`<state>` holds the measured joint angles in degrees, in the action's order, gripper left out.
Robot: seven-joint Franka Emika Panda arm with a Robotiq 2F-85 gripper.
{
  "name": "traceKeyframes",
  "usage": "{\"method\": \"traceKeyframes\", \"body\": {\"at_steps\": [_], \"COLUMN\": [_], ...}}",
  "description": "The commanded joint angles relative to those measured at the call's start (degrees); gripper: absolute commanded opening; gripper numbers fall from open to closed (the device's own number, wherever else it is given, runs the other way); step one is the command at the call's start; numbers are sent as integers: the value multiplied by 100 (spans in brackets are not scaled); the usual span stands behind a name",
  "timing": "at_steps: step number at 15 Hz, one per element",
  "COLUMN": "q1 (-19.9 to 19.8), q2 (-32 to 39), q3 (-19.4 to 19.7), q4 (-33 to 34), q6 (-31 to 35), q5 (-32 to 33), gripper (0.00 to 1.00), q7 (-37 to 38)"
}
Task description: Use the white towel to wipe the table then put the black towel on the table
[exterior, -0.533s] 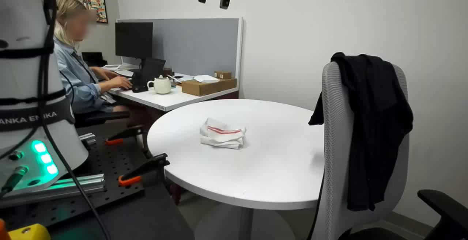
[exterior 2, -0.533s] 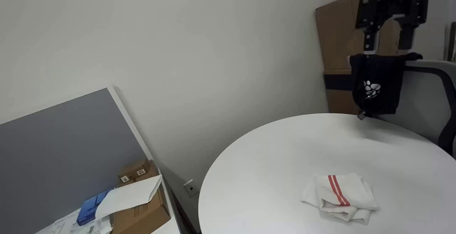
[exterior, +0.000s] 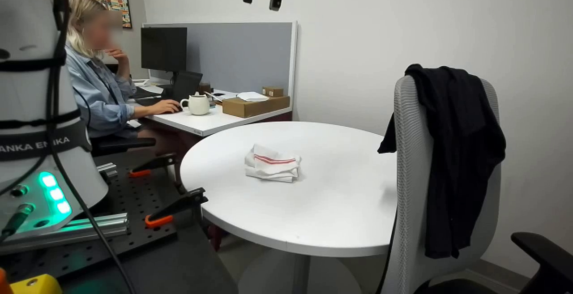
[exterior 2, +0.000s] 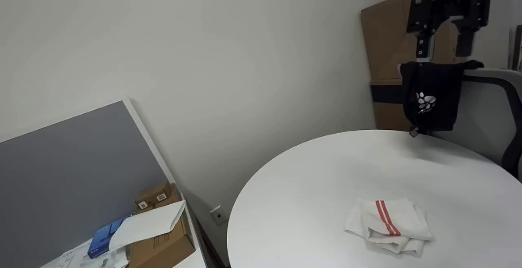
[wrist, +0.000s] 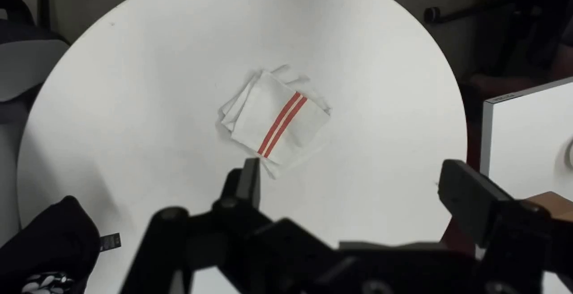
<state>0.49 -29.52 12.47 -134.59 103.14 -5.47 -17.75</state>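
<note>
The white towel (exterior: 273,167), with red stripes, lies folded near the middle of the round white table (exterior: 340,209). It also shows on the table in an exterior view (exterior 2: 391,221) and in the wrist view (wrist: 277,117). The black towel (exterior: 465,151) is a dark cloth draped over a chair back. A white print shows on it in an exterior view (exterior 2: 432,84), and part of it shows at the lower left of the wrist view (wrist: 58,240). My gripper (exterior: 262,5) is open and empty, high above the table. Its fingers are spread in the wrist view (wrist: 351,164).
A grey mesh chair (exterior: 409,173) stands against the table's edge. A white desk (exterior: 210,126) with a white teapot (exterior: 198,104) and a cardboard box (exterior: 255,106) adjoins the table. A person (exterior: 98,83) sits there. Clamps (exterior: 177,206) stand by the robot base.
The seated person has raised one hand to the face and moved the other forward on the desk. My gripper, both towels and the chair have not visibly moved.
</note>
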Motion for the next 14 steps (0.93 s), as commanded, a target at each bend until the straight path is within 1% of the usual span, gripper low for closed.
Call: {"method": "traceKeyframes", "body": {"at_steps": [1,3,6,8,10,11,12,14], "q1": [-102,-72,-51,-23,-1,-3,6,-8], "q2": [37,78,228,589,1260,1601,2031,2745], "q3": [-253,-444,-761,-871,-900,-895,-857,-836], "q4": [-224,-648,-1372,-1681,-1841,-1839,-1771,-1611], "q6": [283,878,2373,3339,4271,4623,4919,5273], "q5": [127,261,499,556,563,566,528,482], "gripper": [100,100,100,100,100,100,100,100], "q7": [-41,23,242,368,398,392,330,273]}}
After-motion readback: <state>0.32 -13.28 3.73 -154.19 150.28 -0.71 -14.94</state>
